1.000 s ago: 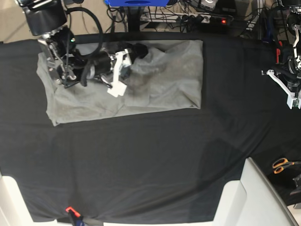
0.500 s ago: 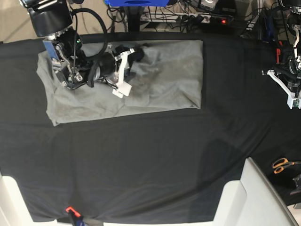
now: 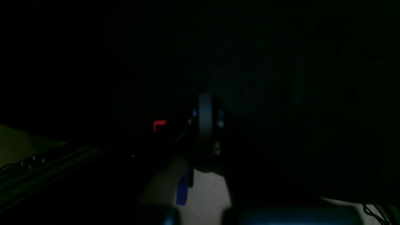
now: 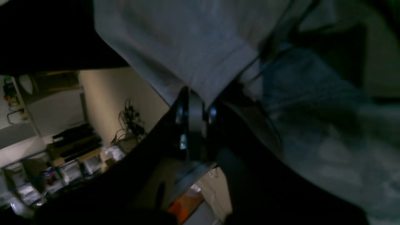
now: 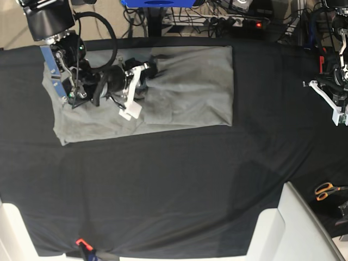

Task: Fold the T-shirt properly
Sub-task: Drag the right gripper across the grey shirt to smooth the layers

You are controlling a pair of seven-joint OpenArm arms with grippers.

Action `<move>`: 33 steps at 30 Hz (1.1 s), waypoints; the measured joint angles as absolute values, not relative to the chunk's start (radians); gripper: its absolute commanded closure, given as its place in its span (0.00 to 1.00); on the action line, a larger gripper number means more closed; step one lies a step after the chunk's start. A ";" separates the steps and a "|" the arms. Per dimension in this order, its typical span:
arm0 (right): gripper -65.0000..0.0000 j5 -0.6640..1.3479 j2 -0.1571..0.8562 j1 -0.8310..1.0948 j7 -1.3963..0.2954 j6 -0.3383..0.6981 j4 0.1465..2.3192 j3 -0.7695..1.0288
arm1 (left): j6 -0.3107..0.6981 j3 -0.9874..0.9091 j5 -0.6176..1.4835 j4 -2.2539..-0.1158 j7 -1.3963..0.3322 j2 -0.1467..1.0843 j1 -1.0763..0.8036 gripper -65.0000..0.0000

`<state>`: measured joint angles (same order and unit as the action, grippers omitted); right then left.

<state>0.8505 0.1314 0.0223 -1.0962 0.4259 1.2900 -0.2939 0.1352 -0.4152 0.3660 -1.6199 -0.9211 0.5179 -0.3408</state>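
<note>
The grey T-shirt [image 5: 190,81] lies as a folded rectangle on the black table cloth [image 5: 174,174] at the back left. My right gripper [image 5: 142,79] lies low over the shirt's left half. In the right wrist view the right gripper [image 4: 191,93] is shut on a hemmed edge of the T-shirt [image 4: 193,40], the cloth running up from the tips. My left gripper [image 5: 340,117] hangs at the table's right edge, far from the shirt. The left wrist view is very dark; the left gripper [image 3: 204,104] shows there as one shut bar with nothing in it.
Orange-handled scissors [image 5: 326,190] lie off the cloth at the right. White boxes [image 5: 293,228] stand at the front right corner and another at the front left [image 5: 11,234]. Cables and a power strip [image 5: 217,22] run behind the table. A small orange clip [image 5: 81,242] sits at the front edge.
My right gripper has gone from open to shut on the shirt and drawn back a little to the left, pulling the bunched cloth with it. The left arm has not moved.
</note>
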 measured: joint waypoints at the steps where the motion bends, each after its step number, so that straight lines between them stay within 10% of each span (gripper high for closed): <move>1: 0.99 0.855 0.130 0.022 -1.108 0.426 1.290 -0.294 | 0.135 -0.415 0.366 -1.620 -0.921 0.518 -0.340 1.00; 9: 0.92 0.856 0.130 0.034 -1.137 0.277 1.295 -0.291 | 0.135 -0.415 0.366 -1.578 -0.921 0.516 -0.335 1.00; 16: 0.31 0.995 0.173 0.069 -1.127 0.105 1.405 -0.294 | 0.135 -0.413 0.366 -1.565 -0.924 0.515 -0.336 1.00; 26: 0.31 0.949 0.205 -0.057 -1.114 -0.015 1.559 -0.285 | 0.135 -0.415 0.366 -1.568 -0.922 0.510 -0.334 1.00; 33: 0.31 0.810 0.193 -0.201 -0.994 0.139 1.359 -0.484 | 0.135 -0.414 0.366 -1.568 -0.922 0.510 -0.336 1.00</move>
<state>0.8101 0.1928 -0.2012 -0.9936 0.1394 1.3586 -0.4835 0.1352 -0.4137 0.3656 -1.5681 -0.9218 0.5098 -0.3359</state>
